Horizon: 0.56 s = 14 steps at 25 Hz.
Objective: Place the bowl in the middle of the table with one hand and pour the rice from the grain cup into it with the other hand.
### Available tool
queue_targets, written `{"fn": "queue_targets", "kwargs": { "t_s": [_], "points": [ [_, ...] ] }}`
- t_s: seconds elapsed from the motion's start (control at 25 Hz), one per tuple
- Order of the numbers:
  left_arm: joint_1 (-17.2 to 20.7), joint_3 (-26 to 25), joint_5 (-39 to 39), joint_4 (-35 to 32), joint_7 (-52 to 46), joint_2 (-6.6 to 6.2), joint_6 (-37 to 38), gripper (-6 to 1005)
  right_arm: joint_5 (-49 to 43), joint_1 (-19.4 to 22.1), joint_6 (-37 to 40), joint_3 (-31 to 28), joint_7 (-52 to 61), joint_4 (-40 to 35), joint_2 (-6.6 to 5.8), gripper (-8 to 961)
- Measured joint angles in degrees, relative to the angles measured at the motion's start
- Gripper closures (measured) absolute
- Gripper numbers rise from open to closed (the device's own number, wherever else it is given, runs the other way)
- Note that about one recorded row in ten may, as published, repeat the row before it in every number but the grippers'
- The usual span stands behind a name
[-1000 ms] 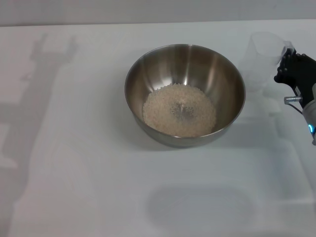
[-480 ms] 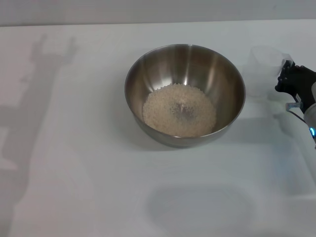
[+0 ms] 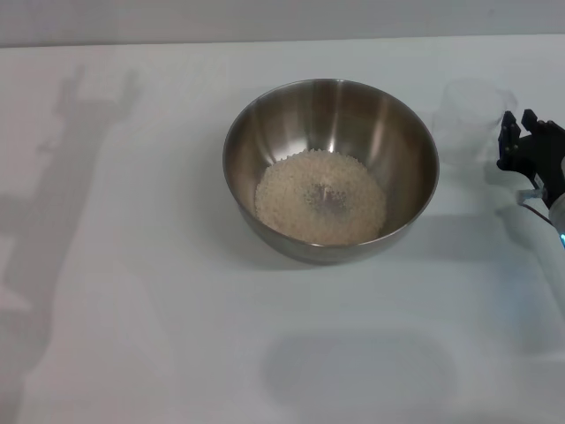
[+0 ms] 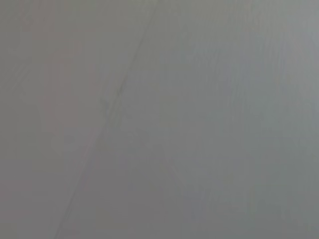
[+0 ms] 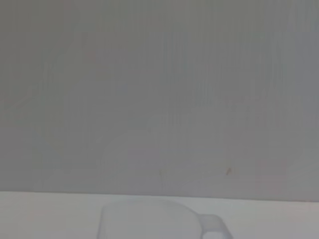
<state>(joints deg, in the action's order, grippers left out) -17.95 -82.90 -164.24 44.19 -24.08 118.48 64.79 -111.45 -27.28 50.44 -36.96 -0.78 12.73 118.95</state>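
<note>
At the right edge of the worktop (image 3: 132,291), the right hand (image 3: 521,146) is just opening to let go of the grain cup (image 3: 470,119): one second ago its fingers were against the cup, which stood higher and leaned slightly, whereas now the cup stands upright on the surface, just beside the bowl (image 3: 331,168) on its right, with the fingers still at the cup's handle. The fingers are only slightly open. The bowl sits near the middle of the worktop, unchanged across the interval, and the rice (image 3: 320,196) lies as a pale round mound in its bottom. The cup looks empty, though its translucent wall makes this hard to confirm. Judged from this layout, both parts of the task are complete: the bowl is placed, the rice is transferred, and the cup is set down; only letting go and retraction of the arm appear to remain. The right hand is cut off by the frame edge in the head view, so only its fingers and part of its body show. The right wrist view shows only the rim and side lip of the cup (image 5: 149,221) beneath a blank wall. The left hand is not in sight; the left wrist view shows a featureless grey surface, and only a shadow of an arm falls across the left side of the worktop.
</note>
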Motion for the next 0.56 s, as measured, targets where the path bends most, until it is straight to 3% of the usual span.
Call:
{"fn": "queue_targets", "kwargs": {
  "t_s": [0.16,0.28,0.44,0.56],
  "points": [
    [1.0,0.5,0.0,1.0,0.0,0.00,0.0,128,-3.4,2.7,3.4,0.0,0.3,0.3,0.15,730],
    [1.9,1.1,-0.1,1.7,0.0,-0.08,0.0,128,-6.9,7.2,10.0,0.0,0.4,1.0,0.28,730],
    [3.1,1.6,0.0,2.2,0.4,-0.19,0.0,128,-8.8,13.2,23.9,-0.3,0.4,1.3,0.25,729],
    [3.3,2.0,-0.3,1.8,0.8,-0.19,0.0,128,-8.6,14.1,34.3,-0.7,2.5,-1.0,-0.06,729]
  ]
}}
